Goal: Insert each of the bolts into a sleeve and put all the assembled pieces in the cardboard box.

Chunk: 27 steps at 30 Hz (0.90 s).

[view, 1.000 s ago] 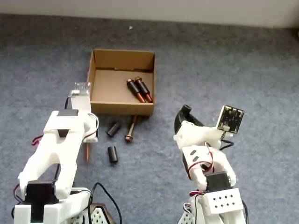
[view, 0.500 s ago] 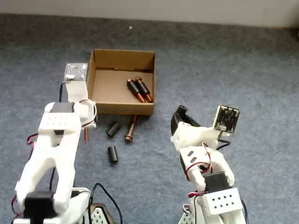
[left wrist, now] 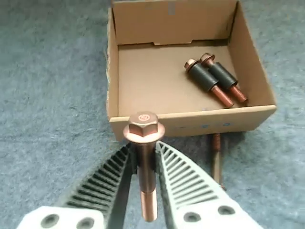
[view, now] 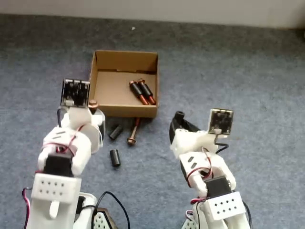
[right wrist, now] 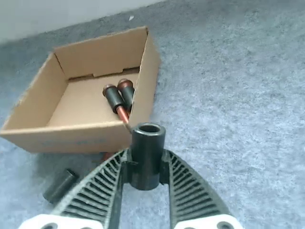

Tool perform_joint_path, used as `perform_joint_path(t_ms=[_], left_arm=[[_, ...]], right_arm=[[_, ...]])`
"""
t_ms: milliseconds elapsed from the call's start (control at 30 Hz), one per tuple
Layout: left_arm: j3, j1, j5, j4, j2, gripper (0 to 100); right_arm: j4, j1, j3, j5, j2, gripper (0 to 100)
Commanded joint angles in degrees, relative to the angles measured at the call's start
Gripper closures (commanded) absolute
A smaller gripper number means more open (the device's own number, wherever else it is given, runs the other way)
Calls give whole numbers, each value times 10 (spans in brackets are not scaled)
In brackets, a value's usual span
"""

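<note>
My left gripper [left wrist: 143, 164] is shut on a copper bolt [left wrist: 144, 157], held upright with its hex head up, just in front of the cardboard box [left wrist: 116, 81]; in the high view that bolt [view: 93, 103] stands off the box's left front corner. My right gripper [right wrist: 144, 167] is shut on a black sleeve [right wrist: 146, 152], bore facing up, seen right of the box as a black sleeve [view: 179, 117]. Two assembled pieces [view: 142, 91] lie inside the box [view: 102, 62]. On the carpet rest one loose bolt [view: 133, 132] and two loose sleeves [view: 115, 132] [view: 114, 157].
Grey carpet [view: 228, 71] surrounds everything, with open floor right of the box and behind it. The loose bolt lies against the box's front wall [view: 128, 112]. Cables run near the arm bases at the front edge.
The left arm has lifted the bolt off the carpet, pulled back and turned it upright. The right arm has shifted slightly left with its sleeve.
</note>
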Motion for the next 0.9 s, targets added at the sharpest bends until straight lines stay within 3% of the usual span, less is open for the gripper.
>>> perform_joint_path(t_ms=[0, 300, 533, 867], left_arm=[[31, 34, 4, 1, -134, 995], [110, 73, 3, 1, -323, 995], [145, 109, 3, -5, -413, 995], [143, 180, 4, -113, -405, 995]], right_arm=[[-28, -25, 7, 62, -36, 992], [-37, -74, 141, 154, -257, 993], [-38, -83, 165, 161, -245, 993], [-38, -155, 169, 219, -254, 993]])
